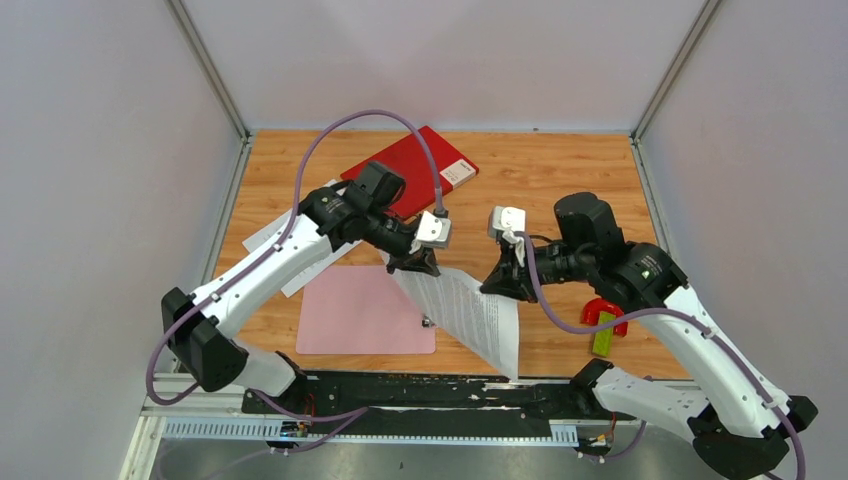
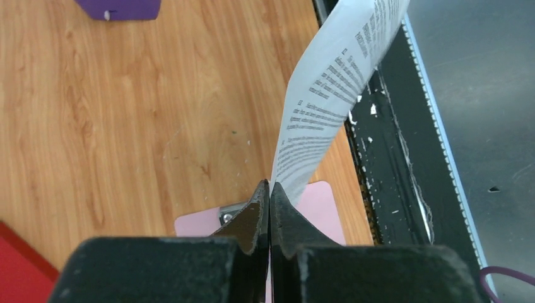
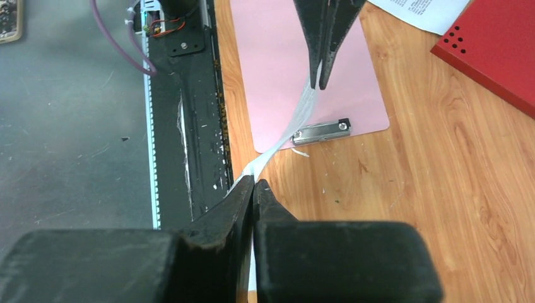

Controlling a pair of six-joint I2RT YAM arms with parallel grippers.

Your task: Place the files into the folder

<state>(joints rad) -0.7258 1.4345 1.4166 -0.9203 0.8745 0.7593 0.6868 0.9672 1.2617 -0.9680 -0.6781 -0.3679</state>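
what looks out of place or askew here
One printed sheet hangs twisted in mid-air over the pink clipboard, pinched by the left gripper and right gripper. The red folder lies skewed at the far side, with loose sheets scattered crookedly beside it.

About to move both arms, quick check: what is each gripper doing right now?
Left gripper: closed, holding the printed paper sheet by one edge.
Right gripper: closed, holding the same sheet by another edge.
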